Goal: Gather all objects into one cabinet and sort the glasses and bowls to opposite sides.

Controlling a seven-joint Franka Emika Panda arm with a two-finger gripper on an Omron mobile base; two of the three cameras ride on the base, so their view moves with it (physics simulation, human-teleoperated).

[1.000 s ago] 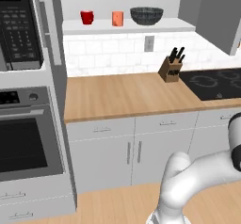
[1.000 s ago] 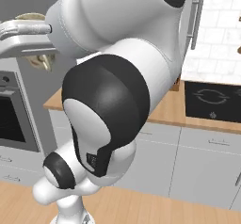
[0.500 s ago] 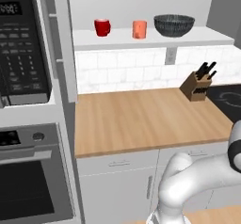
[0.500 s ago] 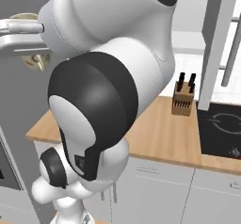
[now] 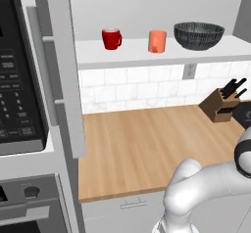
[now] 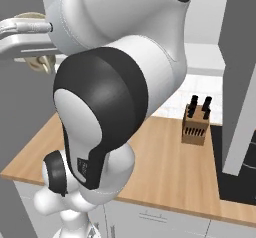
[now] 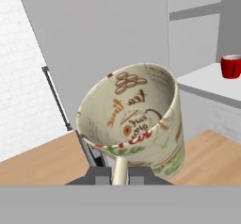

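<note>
In the hand view my gripper (image 7: pixel 120 172) is shut on the handle of the speckled beige mug (image 7: pixel 136 117), which tilts with its printed inside facing the camera. The right base view shows that mug (image 6: pixel 40 63) at the hand, high on the left. On the cabinet's white shelf board (image 5: pixel 147 57) stand the glossy red cup (image 5: pixel 112 38), the salmon-orange cup (image 5: pixel 157 41) and the wide dark ribbed bowl (image 5: pixel 198 34), left to right. The red cup (image 7: pixel 230 66) also shows at the hand view's right edge, beyond the held mug.
Below the shelf lies a wooden counter (image 5: pixel 142 149) with a knife block (image 5: pixel 223 104) at its right end and a black cooktop beyond. A microwave (image 5: pixel 19 90) and an oven stand on the left. A dark grey cabinet panel (image 5: pixel 61 70) rises beside the shelf.
The base has driven closer to the counter, so shelf, cups and bowl appear larger and lower in the left base view. The mug stays in the shut gripper.
</note>
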